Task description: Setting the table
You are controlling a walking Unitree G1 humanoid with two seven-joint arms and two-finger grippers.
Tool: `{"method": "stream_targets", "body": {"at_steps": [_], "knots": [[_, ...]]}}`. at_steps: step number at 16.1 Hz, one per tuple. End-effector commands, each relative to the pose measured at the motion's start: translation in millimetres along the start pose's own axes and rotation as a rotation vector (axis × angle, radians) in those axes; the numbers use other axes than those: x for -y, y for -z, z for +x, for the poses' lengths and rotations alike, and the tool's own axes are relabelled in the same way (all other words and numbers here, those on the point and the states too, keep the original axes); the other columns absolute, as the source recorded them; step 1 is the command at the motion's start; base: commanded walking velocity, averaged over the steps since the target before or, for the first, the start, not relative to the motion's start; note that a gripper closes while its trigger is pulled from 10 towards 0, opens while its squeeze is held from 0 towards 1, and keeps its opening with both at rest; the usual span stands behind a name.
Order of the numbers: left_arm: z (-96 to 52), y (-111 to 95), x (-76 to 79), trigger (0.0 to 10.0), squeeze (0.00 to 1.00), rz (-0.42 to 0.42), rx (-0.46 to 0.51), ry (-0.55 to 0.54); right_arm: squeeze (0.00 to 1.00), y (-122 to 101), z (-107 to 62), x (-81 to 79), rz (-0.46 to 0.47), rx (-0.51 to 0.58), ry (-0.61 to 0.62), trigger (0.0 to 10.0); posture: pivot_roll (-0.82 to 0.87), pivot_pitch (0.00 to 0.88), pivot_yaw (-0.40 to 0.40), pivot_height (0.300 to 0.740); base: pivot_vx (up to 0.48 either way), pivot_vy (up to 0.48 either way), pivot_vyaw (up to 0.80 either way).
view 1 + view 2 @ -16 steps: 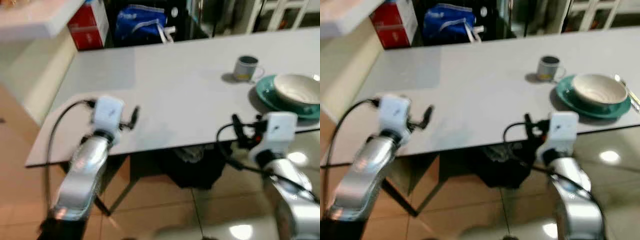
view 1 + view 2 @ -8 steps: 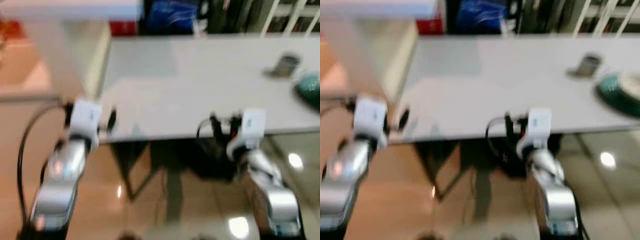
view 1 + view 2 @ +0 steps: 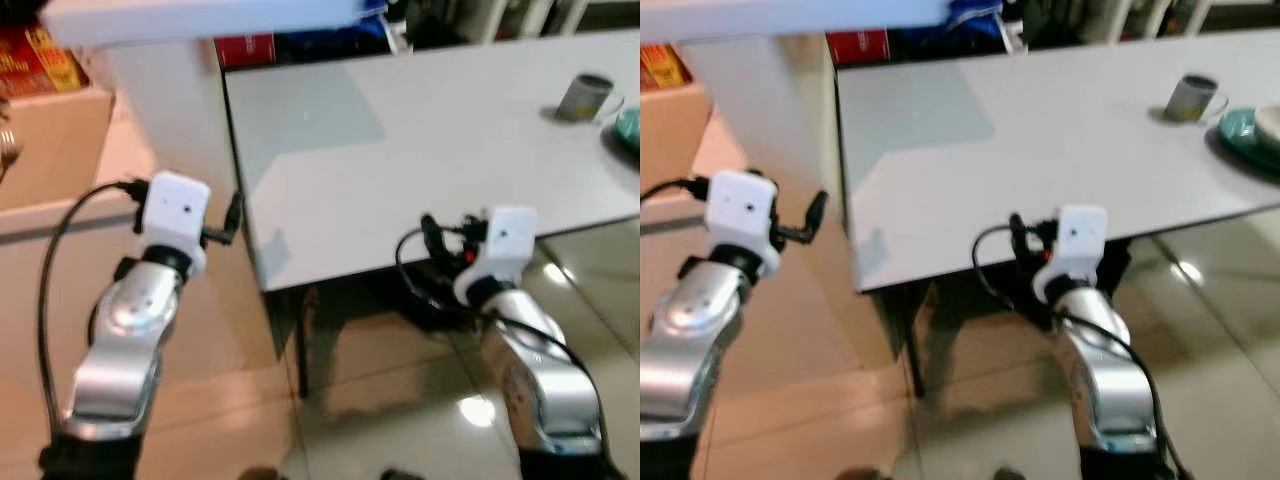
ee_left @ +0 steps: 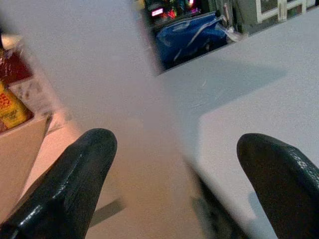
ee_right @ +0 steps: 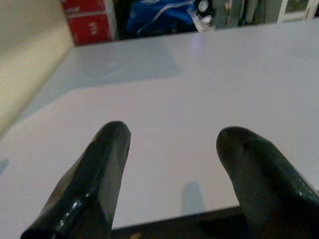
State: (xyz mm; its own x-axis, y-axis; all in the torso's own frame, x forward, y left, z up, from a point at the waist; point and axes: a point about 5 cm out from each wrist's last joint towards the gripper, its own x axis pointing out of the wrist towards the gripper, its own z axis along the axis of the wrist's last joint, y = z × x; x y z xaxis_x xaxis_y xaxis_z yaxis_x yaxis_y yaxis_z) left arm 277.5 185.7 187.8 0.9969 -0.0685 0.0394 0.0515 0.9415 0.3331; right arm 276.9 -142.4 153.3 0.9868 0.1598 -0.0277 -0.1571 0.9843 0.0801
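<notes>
Your head views are showing you the grey mug (image 3: pixel 585 97) and the edge of the teal plate (image 3: pixel 1246 131) sitting far off beyond the right gripper (image 5: pixel 172 164) toward its outer side; the wrist views are giving you the blue bag (image 4: pixel 192 37) and red boxes (image 5: pixel 87 22) past the far edge. The long white matte surface (image 3: pixel 420 160) is standing on glossy beige floor tiles (image 3: pixel 230 340), with a white counter (image 3: pixel 200 20) ahead of the left gripper (image 4: pixel 177 177). You are holding both grippers wide open and empty, the left hanging off the surface's corner, the right over its near edge.
</notes>
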Motion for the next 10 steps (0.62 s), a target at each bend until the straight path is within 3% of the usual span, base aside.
{"method": "stream_targets", "body": {"at_steps": [1,3,4,6,8,10], "knots": [[-4.1,1.5,-0.4,10.0,0.00,0.007,-0.015,0.004,0.00,-4.2,0.3,-7.1,-0.012,0.015,-0.058,10.0,0.05,0.085,0.021,0.740,0.000,0.480,0.00],[-8.9,-0.3,-0.8,10.0,0.00,0.009,-0.008,0.005,0.00,-5.4,0.9,-9.9,-0.006,0.026,-0.084,10.0,0.06,0.085,0.012,0.740,0.000,0.480,0.00],[-16.3,-16.1,0.3,10.0,0.00,-0.037,0.079,0.044,0.00,-6.3,1.5,-13.5,0.002,0.036,-0.122,10.0,0.07,0.081,-0.002,0.740,0.000,0.480,0.00],[-22.2,-18.1,-1.0,10.0,0.00,-0.018,0.081,0.076,0.00,-6.4,2.0,-15.6,-0.005,0.036,-0.141,10.0,0.08,0.076,-0.008,0.740,0.000,0.480,0.00],[-21.6,-17.4,-12.6,10.0,0.00,0.013,0.075,0.019,0.00,-7.9,4.3,-17.4,0.006,0.045,-0.148,10.0,0.09,0.069,-0.014,0.740,0.000,0.480,0.00],[-15.6,-31.3,-20.1,10.0,0.00,0.012,0.117,0.000,0.00,-12.1,7.2,-17.6,0.009,0.059,-0.144,10.0,0.09,0.062,-0.016,0.740,0.000,0.480,0.00]]}}
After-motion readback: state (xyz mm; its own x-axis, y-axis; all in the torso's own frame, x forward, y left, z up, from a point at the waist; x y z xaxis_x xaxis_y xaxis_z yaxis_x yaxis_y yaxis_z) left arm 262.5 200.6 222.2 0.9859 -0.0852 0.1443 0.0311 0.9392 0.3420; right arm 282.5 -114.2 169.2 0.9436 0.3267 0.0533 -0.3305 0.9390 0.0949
